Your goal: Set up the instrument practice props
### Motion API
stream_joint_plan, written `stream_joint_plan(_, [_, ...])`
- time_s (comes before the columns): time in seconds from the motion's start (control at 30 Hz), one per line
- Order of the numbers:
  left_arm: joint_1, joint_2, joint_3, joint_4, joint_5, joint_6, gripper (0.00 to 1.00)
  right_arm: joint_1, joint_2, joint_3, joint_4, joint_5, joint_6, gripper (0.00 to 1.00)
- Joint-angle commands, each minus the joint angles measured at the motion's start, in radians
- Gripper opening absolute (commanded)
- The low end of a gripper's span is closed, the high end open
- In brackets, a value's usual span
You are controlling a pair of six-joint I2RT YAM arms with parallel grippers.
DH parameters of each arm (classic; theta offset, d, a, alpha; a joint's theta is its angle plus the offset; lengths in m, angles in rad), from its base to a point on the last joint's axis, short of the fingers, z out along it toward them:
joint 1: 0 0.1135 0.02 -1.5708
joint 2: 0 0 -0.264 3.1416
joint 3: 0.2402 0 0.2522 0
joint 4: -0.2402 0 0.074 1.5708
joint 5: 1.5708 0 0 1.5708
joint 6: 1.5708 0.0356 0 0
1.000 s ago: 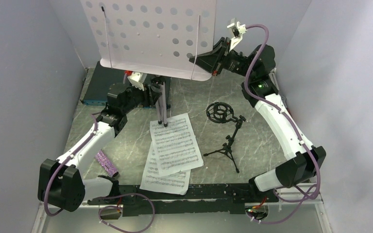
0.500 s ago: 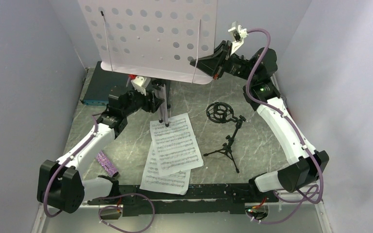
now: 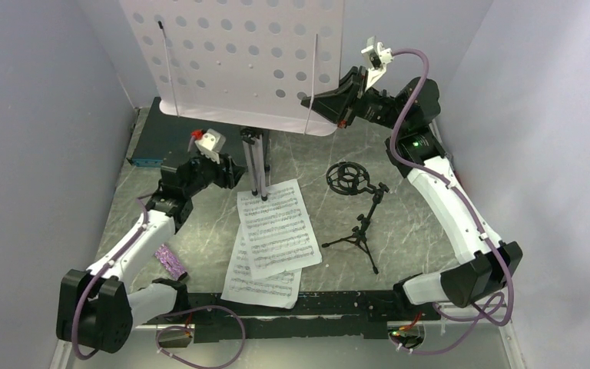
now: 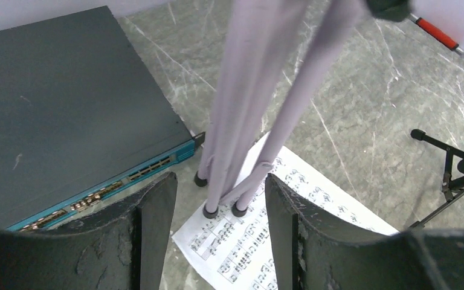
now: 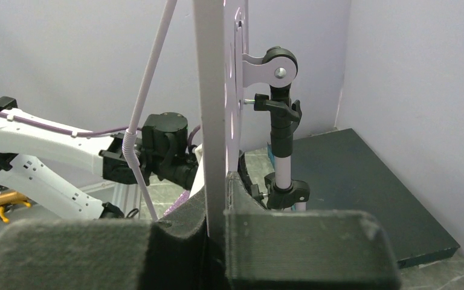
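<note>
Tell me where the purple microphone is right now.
In the top view, the microphone lies on the table at the near left, just beside the left arm and left of the sheet-music pages.

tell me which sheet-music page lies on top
The far sheet-music page, under the feet of the music stand; it covers part of the near page.

**Top external view.** Fixed high behind the arm bases (image 3: pixel 96 304), which lie along the bottom of the frame. It looks down and forward over the whole table (image 3: pixel 299 154) from afar.

**Left wrist view.** Low and close, facing down and forward between the fingers of the left claw (image 4: pixel 217 187) at the lower edge, toward the foot of the music stand (image 4: pixel 241 109).

**Right wrist view.** Roughly level and very near, sighting along the right claw (image 5: pixel 216 199).

**Shared.** All three views include the stand and the dark box (image 4: pixel 66 103).
</note>
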Motion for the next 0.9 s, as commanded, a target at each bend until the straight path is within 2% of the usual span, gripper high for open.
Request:
stream_joint_plan(0.0, [0.072,0.026,-0.016,0.169,0.196,-0.036,0.59,0.003,-0.063,0.01,0.024,-0.023,0.015,0.0])
stream_joint_plan(0.2, [0.078,0.131,0.058,0.175,0.356,-0.016,0.56,0.004,-0.071,0.003,0.026,-0.033,0.011,0.0])
stream_joint_plan(0.37, [0.077,0.182,0.062,0.256,0.377,-0.006,0.55,0.003,-0.073,-0.003,0.031,-0.038,0.017,0.0])
stream_joint_plan(0.57, [0.077,0.199,0.029,0.351,0.336,0.009,0.51,0.003,-0.07,-0.006,0.036,-0.043,0.018,0.0])
stream_joint_plan(0.73, [0.077,0.22,0.064,0.334,0.386,0.014,0.42,0.003,-0.064,-0.003,0.038,-0.047,0.023,0.0])
stream_joint_plan(0.87, [0.077,0.22,0.068,0.338,0.396,0.025,0.28,0.003,-0.063,0.0,0.018,-0.045,0.01,0.0])
